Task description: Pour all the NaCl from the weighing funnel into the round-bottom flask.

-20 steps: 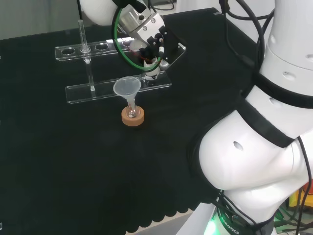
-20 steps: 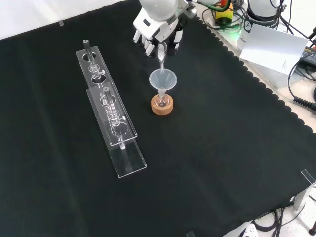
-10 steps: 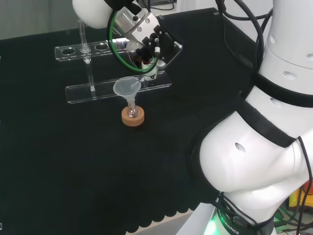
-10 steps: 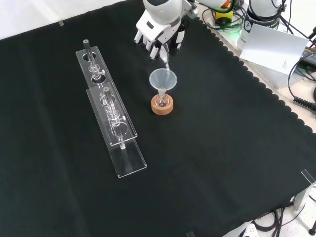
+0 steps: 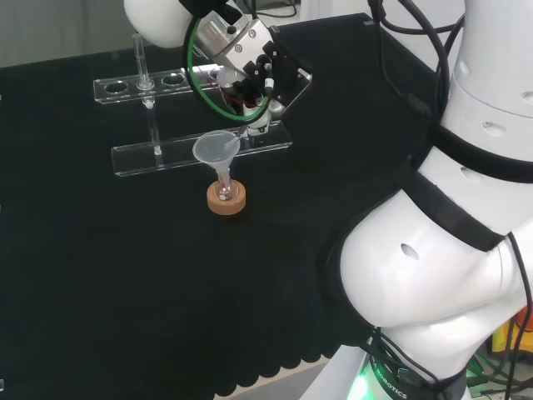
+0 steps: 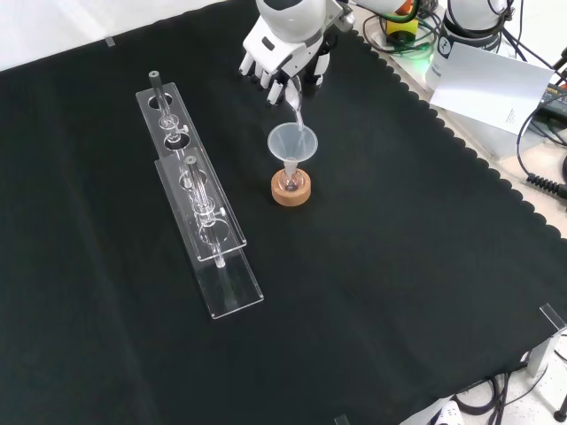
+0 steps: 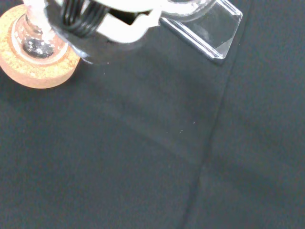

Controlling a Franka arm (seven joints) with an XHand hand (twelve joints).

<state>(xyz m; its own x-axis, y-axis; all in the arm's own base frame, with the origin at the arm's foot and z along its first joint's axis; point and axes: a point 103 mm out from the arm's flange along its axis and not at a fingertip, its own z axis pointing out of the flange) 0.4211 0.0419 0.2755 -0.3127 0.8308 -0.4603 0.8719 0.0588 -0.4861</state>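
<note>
A small round-bottom flask (image 6: 290, 181) sits on a cork ring (image 6: 291, 190) in the middle of the cloth, with a clear cone funnel (image 6: 292, 142) standing in its neck. My hand (image 6: 285, 60) hovers just beyond it, fingers curled round the thin glass weighing funnel (image 6: 296, 108), which tilts down so its tip reaches into the cone. In the head view the hand (image 5: 250, 62) is up and right of the cone funnel (image 5: 217, 148) and the cork ring (image 5: 226, 198). The wrist view shows the flask bulb (image 7: 37, 42) on its cork ring (image 7: 40, 71).
A clear acrylic tube rack (image 6: 202, 212) runs along the cloth left of the flask in the front view, with glass tubes in it. In the head view the rack (image 5: 166, 121) lies behind the flask. Cables and a white sheet (image 6: 492, 84) lie beyond the cloth's scalloped edge.
The hand has tipped and shifted slightly toward the cone funnel, bringing the weighing funnel's tip from above the rim down into the cone. The flask and rack have not moved.
</note>
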